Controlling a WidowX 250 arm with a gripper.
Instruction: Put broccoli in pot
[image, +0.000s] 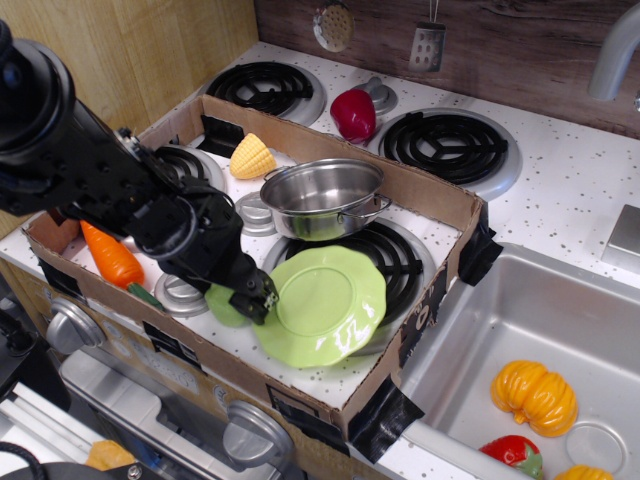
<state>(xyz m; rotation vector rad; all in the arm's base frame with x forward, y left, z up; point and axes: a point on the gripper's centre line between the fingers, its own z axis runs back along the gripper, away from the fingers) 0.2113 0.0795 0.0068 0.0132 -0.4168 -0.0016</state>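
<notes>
Toy kitchen: coil burners (448, 147), steel sink (530, 330), hanging utensils (428, 44).

Pale-green broccoli (222, 305); shiny silver pot (322, 198) mirroring green below its rim; black gripper (252, 298). Light-green scalloped plate (325, 307), orange carrot (110, 254), yellow corn (252, 157), dark-red vegetable (352, 114). Brown cardboard tray (438, 205) patched with black tape. White counter (560, 195) speckled dark; 2 orange-yellow pumpkins (538, 396) in grey sink (540, 325).

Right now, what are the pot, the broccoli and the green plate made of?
The pot looks like polished steel: it mirrors its surroundings. The broccoli, mostly hidden by the arm, seems to be smooth pale-green plastic. The plate looks like glossy plastic, with soft highlights on its scalloped rim.
</notes>
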